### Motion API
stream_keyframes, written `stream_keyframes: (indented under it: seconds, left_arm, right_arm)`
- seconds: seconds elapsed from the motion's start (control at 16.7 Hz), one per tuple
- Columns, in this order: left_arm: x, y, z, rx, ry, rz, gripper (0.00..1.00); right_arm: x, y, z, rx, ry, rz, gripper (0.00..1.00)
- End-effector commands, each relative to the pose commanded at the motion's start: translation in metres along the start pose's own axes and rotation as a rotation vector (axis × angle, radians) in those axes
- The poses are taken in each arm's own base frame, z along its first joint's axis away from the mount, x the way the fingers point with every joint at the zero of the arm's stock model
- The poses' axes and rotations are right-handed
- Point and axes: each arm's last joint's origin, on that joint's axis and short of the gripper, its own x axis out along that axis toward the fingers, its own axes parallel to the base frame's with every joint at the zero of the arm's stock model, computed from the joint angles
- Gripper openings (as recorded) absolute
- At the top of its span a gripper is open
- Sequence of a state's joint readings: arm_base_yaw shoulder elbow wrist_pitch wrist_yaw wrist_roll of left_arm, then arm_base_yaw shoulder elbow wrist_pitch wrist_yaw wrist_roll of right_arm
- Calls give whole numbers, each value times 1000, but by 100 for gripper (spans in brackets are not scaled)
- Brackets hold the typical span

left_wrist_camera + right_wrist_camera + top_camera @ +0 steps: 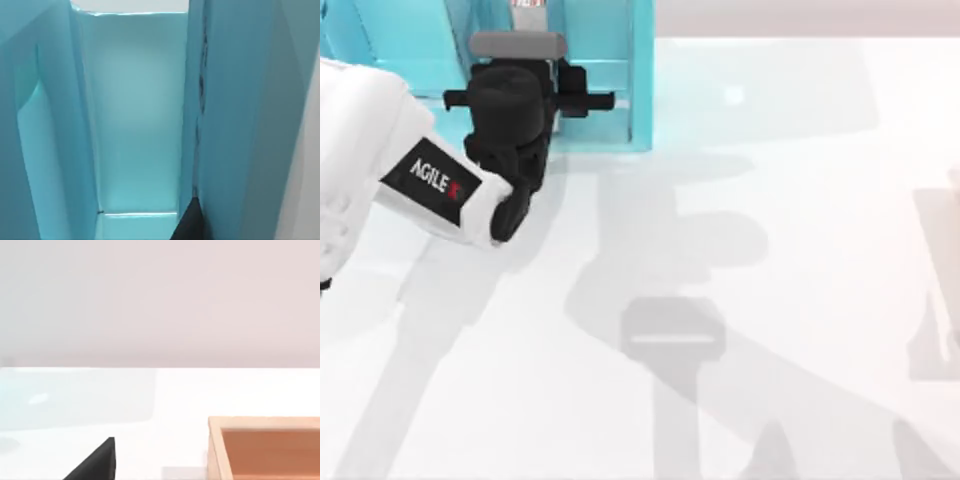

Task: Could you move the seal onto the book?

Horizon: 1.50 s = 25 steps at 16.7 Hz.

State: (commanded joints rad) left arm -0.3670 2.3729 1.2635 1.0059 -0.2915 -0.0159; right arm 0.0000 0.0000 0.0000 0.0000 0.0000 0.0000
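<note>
Your left arm reaches from the top view's left edge toward the upper left; its gripper is at the cyan shelf unit, whether open or closed you cannot tell; the seal and book you cannot locate.

left arm is chunky glossy white with a black panel reading AGILE in white — plus a red mark — then a matte black wrist with a grey block.
</note>
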Motion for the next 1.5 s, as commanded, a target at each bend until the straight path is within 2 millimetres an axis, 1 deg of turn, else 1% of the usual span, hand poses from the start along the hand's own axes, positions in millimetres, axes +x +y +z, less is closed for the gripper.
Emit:
stream_keyframes:
  seconds: [0.06, 0.12, 0.66, 0.78, 0.9, 1.02, 1.08, 1.2, 1.32, 1.38, 1.5]
  left_arm:
    - [0, 0, 0, 0, 0, 0, 2]
    - [0, 0, 0, 0, 0, 0, 0]
    - [-1, -2, 1, 1, -1, -5, 0]
    - [-6, -5, 10, 2, 2, -5, 0]
    - [-18, -11, 28, 6, 9, -2, 0]
    - [-38, -17, 57, 8, 12, 1, 0]
    - [-51, -19, 74, 6, 8, 2, 0]
    - [-84, -22, 114, -3, -13, 2, 0]
    - [-124, -20, 150, -16, -35, 0, 0]
    - [-144, -18, 162, -19, -39, -1, 0]
    - [-177, -14, 176, -18, -34, -3, 0]
  right_arm:
    - [0, 0, 0, 0, 0, 0, 100]
    - [0, 0, 0, 0, 0, 0, 100]
    - [0, 0, 0, 0, 0, 0, 100]
    - [0, 0, 0, 0, 0, 0, 100]
    - [0, 0, 0, 0, 0, 0, 100]
    - [0, 0, 0, 0, 0, 0, 100]
    - [0, 0, 0, 0, 0, 0, 100]
    - [0, 0, 0, 0, 0, 0, 100]
    - [0, 0, 0, 0, 0, 0, 100]
    - [0, 0, 0, 0, 0, 0, 100]
    - [0, 0, 0, 0, 0, 0, 100]
